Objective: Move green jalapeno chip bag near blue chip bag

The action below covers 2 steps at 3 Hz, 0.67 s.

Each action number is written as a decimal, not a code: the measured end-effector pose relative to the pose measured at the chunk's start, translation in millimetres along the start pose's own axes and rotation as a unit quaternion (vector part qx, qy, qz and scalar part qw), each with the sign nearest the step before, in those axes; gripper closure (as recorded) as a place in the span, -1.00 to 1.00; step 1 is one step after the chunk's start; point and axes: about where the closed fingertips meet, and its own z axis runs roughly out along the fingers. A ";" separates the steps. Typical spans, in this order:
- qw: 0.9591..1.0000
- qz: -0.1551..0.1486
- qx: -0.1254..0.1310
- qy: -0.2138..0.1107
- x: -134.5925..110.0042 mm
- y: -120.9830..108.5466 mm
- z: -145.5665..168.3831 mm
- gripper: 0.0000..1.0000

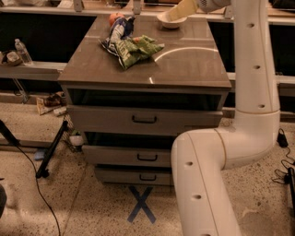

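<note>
A grey-brown desk (193, 64) fills the middle of the frame, its glossy top carrying a curved streak of reflected light. Below the top are three drawers with dark handles. The floor is pale speckled stone, with a blue taped X (142, 204) in front of the lowest drawer. At the left edge, a water bottle (22, 50) stands on a low ledge. Black cables (32, 170) and a black stand leg trail across the floor below it.

The green jalapeno chip bag (138, 50) lies crumpled on the upper left part of the desk top. It touches the blue chip bag (117, 34), which lies just behind it and to its left. A round orange-red thing (115, 18) sits at the blue bag's far end.

A white bowl (169, 22) rests at the back of the desk, near the top centre of the frame. The white arm rises along the right side, and its gripper (179, 12) hangs at the top edge, above the bowl and well apart from both bags. It holds nothing that shows. Whether it is open or closed cannot be told, nor whether it touches the bowl.
</note>
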 end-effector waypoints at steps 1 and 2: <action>0.999 -0.014 0.034 0.016 -4.5 -48.3 -28.4 -1.00; 0.997 -0.029 0.062 0.026 -15.5 -80.3 -54.7 -1.00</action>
